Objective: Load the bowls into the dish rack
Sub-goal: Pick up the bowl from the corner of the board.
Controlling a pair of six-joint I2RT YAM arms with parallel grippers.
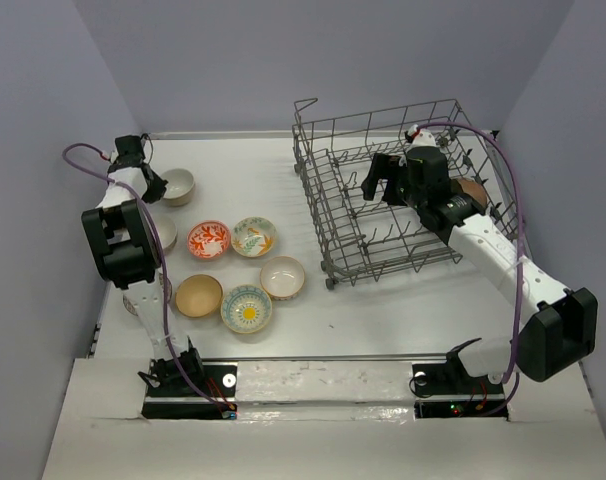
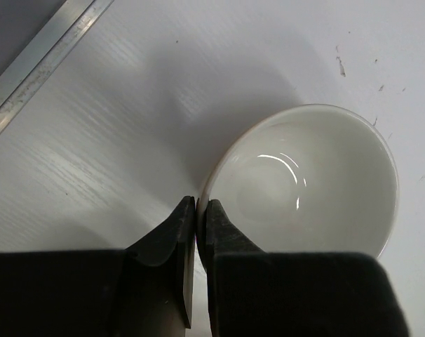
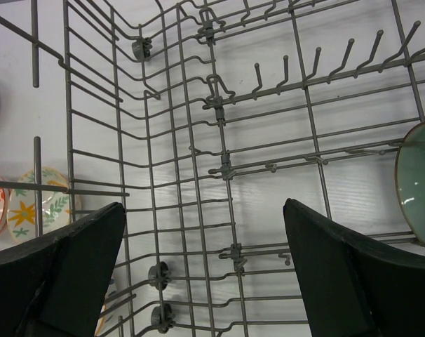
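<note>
Presently, left end effector [image 2: 197, 205] pressed nearly together, pinching rim of white bowl [image 2: 311, 182], well left of dish rack [image 1: 323, 190]. Right end effector [image 3: 204, 207] spread wide above rack interior, holding nothing. Teal bowl [image 3: 419, 186] inside rack. Red-orange patterned bowl [image 1: 209, 240], tan bowl [image 1: 199, 296] on worktop [image 1: 403, 320], left of rack.

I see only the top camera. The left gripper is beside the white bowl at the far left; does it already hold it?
Observer: Its wrist view shows the left gripper nearly shut on the rim of the white bowl.
Operator: Does the right gripper carry something?
Observer: No, its wrist view shows the right gripper wide open over the dish rack, nothing between.
Operator: Any bowl in the rack?
Observer: Yes, a teal bowl at that view's right edge.
</note>
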